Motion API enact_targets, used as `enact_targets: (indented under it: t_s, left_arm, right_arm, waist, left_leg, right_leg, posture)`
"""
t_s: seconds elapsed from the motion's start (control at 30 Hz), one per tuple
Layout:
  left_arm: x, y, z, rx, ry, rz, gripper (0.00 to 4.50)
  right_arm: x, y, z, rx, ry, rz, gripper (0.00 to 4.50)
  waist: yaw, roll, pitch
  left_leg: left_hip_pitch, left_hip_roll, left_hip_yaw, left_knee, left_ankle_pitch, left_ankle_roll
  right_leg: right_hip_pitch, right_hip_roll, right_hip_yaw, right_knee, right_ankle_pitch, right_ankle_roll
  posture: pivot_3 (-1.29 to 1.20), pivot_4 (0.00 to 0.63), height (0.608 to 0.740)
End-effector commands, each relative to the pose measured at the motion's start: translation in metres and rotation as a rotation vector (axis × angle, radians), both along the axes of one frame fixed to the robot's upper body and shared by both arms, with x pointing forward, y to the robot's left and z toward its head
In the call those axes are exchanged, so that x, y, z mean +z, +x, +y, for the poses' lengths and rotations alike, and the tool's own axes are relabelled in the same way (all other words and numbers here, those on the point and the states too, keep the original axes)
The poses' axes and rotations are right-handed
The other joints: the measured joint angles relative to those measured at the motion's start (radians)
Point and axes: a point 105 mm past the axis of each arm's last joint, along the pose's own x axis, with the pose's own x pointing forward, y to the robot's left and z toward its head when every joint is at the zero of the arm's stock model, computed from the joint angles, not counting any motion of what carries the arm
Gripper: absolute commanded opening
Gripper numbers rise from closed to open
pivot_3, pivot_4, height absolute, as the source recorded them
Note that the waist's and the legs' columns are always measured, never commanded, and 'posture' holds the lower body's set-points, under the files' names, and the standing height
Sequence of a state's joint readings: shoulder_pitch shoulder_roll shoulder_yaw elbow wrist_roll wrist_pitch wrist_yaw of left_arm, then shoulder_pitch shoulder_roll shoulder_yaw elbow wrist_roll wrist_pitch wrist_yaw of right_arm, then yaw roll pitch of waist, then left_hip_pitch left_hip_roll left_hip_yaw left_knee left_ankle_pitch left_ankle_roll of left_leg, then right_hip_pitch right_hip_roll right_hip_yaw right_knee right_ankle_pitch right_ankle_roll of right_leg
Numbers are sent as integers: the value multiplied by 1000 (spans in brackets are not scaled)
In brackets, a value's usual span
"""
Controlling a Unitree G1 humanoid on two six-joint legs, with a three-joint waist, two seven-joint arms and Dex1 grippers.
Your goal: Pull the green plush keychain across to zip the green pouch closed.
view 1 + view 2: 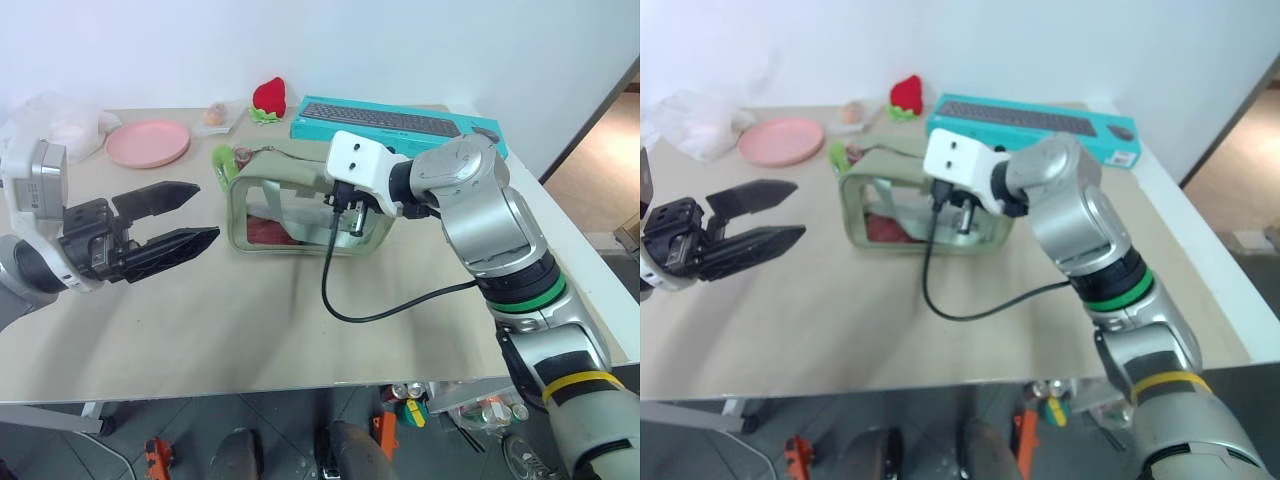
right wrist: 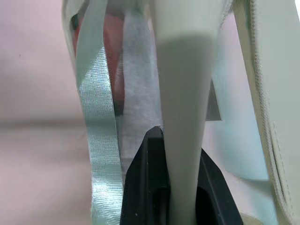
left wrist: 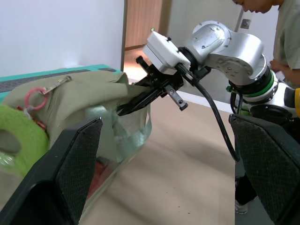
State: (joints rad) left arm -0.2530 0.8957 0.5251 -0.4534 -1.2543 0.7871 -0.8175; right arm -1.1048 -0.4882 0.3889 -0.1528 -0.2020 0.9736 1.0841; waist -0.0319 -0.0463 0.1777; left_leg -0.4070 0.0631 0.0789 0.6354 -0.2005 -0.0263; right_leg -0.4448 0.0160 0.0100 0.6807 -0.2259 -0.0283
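The green pouch (image 1: 290,172) stands in the middle of the table, its clear side panel facing me and something red inside. At its left end, by a pink ring, hangs the green plush keychain (image 1: 222,160), which appears fuzzy and lime in the left wrist view (image 3: 18,136). My right gripper (image 3: 129,108) is at the pouch's right end, shut on a fold of its sage fabric; the fabric strip runs between the black fingers (image 2: 145,187). My left gripper (image 1: 205,212) hovers open a short way left of the pouch, pointing at it and touching nothing.
A teal keyboard box (image 1: 400,122) lies behind the pouch. A red plush strawberry (image 1: 269,97), a pink plate (image 1: 148,142) and a plastic bag (image 1: 60,120) sit at the back left. A black cable (image 1: 370,300) loops from my right wrist. A person (image 3: 286,42) stands beyond the right arm.
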Motion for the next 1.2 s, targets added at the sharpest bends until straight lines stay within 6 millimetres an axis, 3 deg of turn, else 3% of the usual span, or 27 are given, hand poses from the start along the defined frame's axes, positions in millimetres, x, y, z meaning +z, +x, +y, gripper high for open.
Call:
enact_targets:
  t_s: [0.03, 0.2, 0.27, 0.37, 0.47, 0.83, 0.87, 1.0, 1.1, 1.2]
  left_arm:
    - [11, -8, 2, 2, 11, -49, 4500]
    - [13, -8, 3, 3, 8, -48, 4500]
    - [14, -8, 3, 2, 9, -49, 4500]
    - [15, -9, 3, 3, 10, -49, 4500]
    - [3, 3, 6, 13, 2, -31, 4500]
    - [-3, 16, 2, -3, 3, -36, 4500]
    - [-3, 16, 2, -5, 3, -36, 4500]
    - [-3, 15, 2, -7, 16, -39, 4500]
    - [2, 14, 5, -3, 29, -61, 4500]
    - [10, 13, 9, 9, 51, -90, 4500]
  right_arm:
    - [24, -10, 8, -14, 71, -37, 43]
    - [10, -9, 25, -4, 96, 28, 43]
    - [3, -18, 37, 100, 77, 25, 43]
    - [-7, -21, 40, 134, 45, 21, 43]
    - [-17, -23, 44, 182, 38, 15, 43]
    - [-12, -16, 45, 231, 122, 11, 43]
    - [-13, -12, 45, 219, 123, 19, 685]
    - [-7, 8, 42, 108, 195, 42, 1854]
    - [11, 8, 46, 110, 338, 125, 2920]
    - [37, -6, 48, 216, 497, 202, 2920]
  waist:
    - [-1, 0, 0]
    - [-3, 0, 0]
    - [-6, 0, 0]
    - [-6, 0, 0]
    - [-6, -1, 0]
    - [-8, -3, -1]
    - [-9, -3, -1]
    - [-11, -3, -1]
    - [-11, -3, -1]
    - [-11, -3, -1]
  left_leg:
    - [0, 0, 0, 0, 0, 0]
    - [-1, -1, 0, 0, 0, 0]
    - [0, -1, 0, 0, 0, 0]
    - [0, -1, -1, 0, 0, 0]
    - [0, -1, -1, 0, 0, 0]
    - [0, -1, -1, 0, 0, 0]
    - [0, -1, -1, 0, 0, 0]
    - [0, 0, -1, 0, 0, 0]
    - [0, 0, -1, 0, 0, 0]
    - [-1, 0, -1, 0, 0, 0]
  right_leg:
    - [0, 0, 0, 0, 0, 0]
    - [0, -1, -1, 0, 0, 0]
    - [0, -1, 0, 0, 0, 0]
    - [0, 0, -1, 0, 0, 0]
    - [0, 0, -1, 0, -1, 0]
    - [1, 1, -2, 0, 0, -1]
    - [1, 1, -2, 0, 0, -1]
    - [1, 2, -2, 0, 0, -1]
    - [1, 1, -2, 0, 0, -1]
    - [1, 0, -2, 0, 0, -1]
  posture:
    - [0, 150, 740]
    - [0, 150, 740]
    - [0, 150, 740]
    - [0, 150, 740]
    - [0, 150, 740]
    - [0, 150, 740]
    - [0, 150, 740]
    - [0, 150, 740]
    - [0, 150, 740]
    - [0, 150, 740]
